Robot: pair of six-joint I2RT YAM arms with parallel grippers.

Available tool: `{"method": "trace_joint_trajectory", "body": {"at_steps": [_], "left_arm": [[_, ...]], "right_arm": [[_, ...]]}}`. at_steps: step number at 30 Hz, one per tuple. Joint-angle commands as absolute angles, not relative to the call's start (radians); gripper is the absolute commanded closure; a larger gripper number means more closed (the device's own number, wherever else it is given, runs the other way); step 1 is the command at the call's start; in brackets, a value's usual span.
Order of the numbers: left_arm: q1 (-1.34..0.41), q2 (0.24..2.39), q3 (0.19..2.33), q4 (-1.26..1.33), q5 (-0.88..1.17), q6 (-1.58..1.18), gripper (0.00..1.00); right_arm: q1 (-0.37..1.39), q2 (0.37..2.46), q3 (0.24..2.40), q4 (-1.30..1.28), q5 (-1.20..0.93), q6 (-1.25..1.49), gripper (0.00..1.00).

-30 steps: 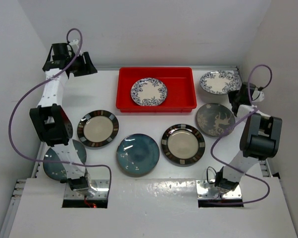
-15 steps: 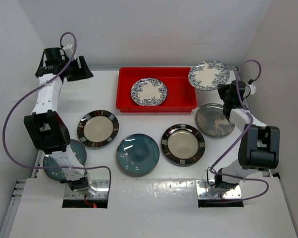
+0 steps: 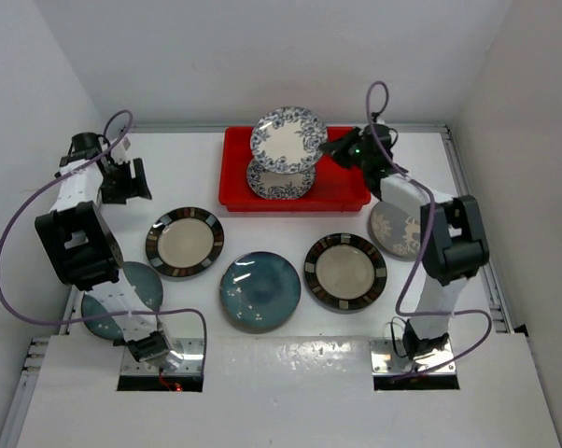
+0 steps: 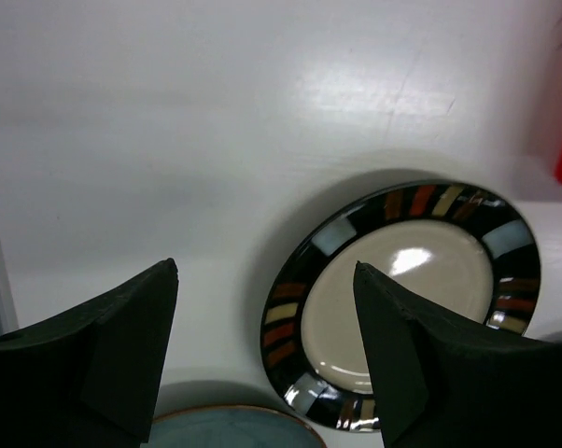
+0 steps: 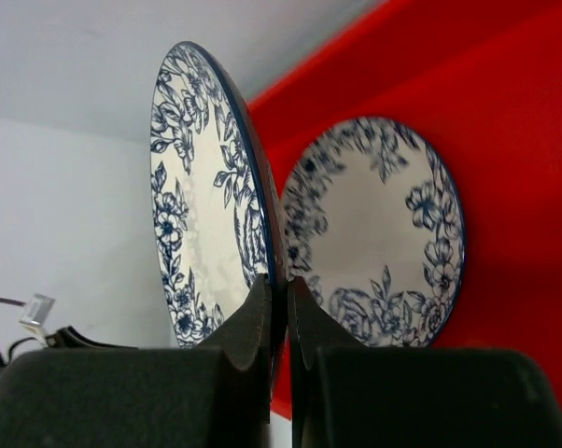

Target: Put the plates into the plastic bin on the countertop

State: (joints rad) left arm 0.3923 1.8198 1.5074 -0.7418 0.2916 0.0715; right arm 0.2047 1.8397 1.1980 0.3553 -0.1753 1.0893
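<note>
Across the white bench (image 3: 197,177), the largest thing is the red plastic bin (image 3: 234,168) at the far side; one blue-floral plate (image 3: 279,184) already lies flat in its left-centre part. Five more plates wait on the bench nearer the arms: two cream ones with dark banded rims (image 3: 185,242) (image 3: 346,272), a teal one (image 3: 259,291) between them, a second teal one (image 3: 102,315) partly under the left arm, and a dark grey sprig plate (image 3: 393,229) just off the bin's right corner.

The second floral plate (image 5: 197,205) hangs over the bin, tipped only partway, above the one lying there; the right end effector (image 5: 279,299) is clenched on its right rim, a thin pinch on glazed ware. The left end effector (image 4: 264,280) is released and carries nothing, hovering over bare bench beside the left banded plate.

The step in hand looks to be setting this plate down. To do it well, I judge the wrist should roll slowly until the plate is level, since a rim pinch may slip under a quick turn; then lower it, either squarely on the first plate or on the bare red floor to the right; the fingers should part only once it rests, as a drop could chip both.
</note>
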Motion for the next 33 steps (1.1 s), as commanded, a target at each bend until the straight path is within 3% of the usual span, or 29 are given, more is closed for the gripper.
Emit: {"method": "trace_joint_trajectory", "body": {"at_steps": [1,7,15,22,24,25,33], "left_arm": [[0.417,1.824,1.491,-0.762,0.299,0.132,0.23],[0.436,1.824,1.471,-0.762,0.308,0.132,0.21],[0.436,1.815,1.450,-0.762,0.337,0.160,0.21],[0.436,1.842,1.405,-0.753,0.348,0.213,0.18],[0.436,1.859,1.405,-0.753,0.348,0.227,0.17],[0.436,1.873,1.405,-0.753,0.339,0.227,0.11],[0.436,1.970,1.414,-0.753,0.339,0.227,0.08]], "right_arm": [[0.222,1.900,1.296,0.417,-0.247,1.094,1.00],[0.262,2.028,1.396,0.281,-0.267,1.020,1.00],[0.259,2.088,1.390,0.284,-0.250,1.009,1.00],[0.253,2.184,1.509,0.126,-0.241,0.976,0.72],[0.252,2.201,1.528,0.098,-0.232,0.962,0.67],[0.253,2.210,1.546,0.054,-0.227,0.956,0.64],[0.255,2.200,1.618,-0.118,-0.138,0.830,0.42]]}}
